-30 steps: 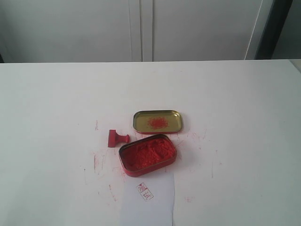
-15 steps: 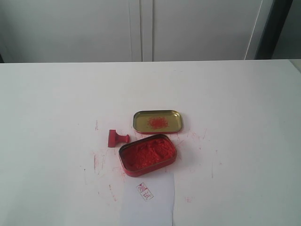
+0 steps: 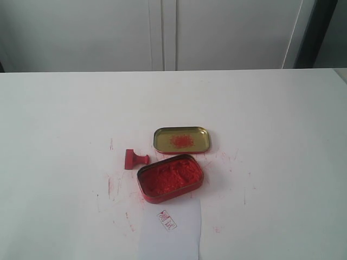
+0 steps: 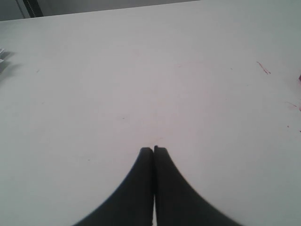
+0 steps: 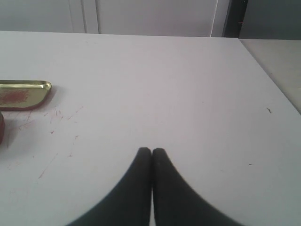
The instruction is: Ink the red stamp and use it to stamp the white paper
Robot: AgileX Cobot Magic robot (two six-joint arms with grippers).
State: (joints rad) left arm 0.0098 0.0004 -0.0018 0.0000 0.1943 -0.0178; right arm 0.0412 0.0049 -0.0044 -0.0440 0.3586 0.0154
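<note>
The red stamp (image 3: 135, 159) lies on its side on the table, just left of the rectangular red tin (image 3: 170, 178) of ink paste. In front of that tin lies the white paper (image 3: 170, 232), which bears a small red print (image 3: 167, 220). Neither arm shows in the exterior view. My left gripper (image 4: 154, 149) is shut over bare table with nothing between its fingers. My right gripper (image 5: 151, 150) is shut too, also empty, with the gold tin lid (image 5: 24, 94) off to one side of it.
The gold-lined lid (image 3: 181, 140) sits just behind the red tin. Red ink smears (image 3: 114, 187) mark the white table (image 3: 65, 119) around the tins. A pale wall with cabinet panels stands behind the table's far edge.
</note>
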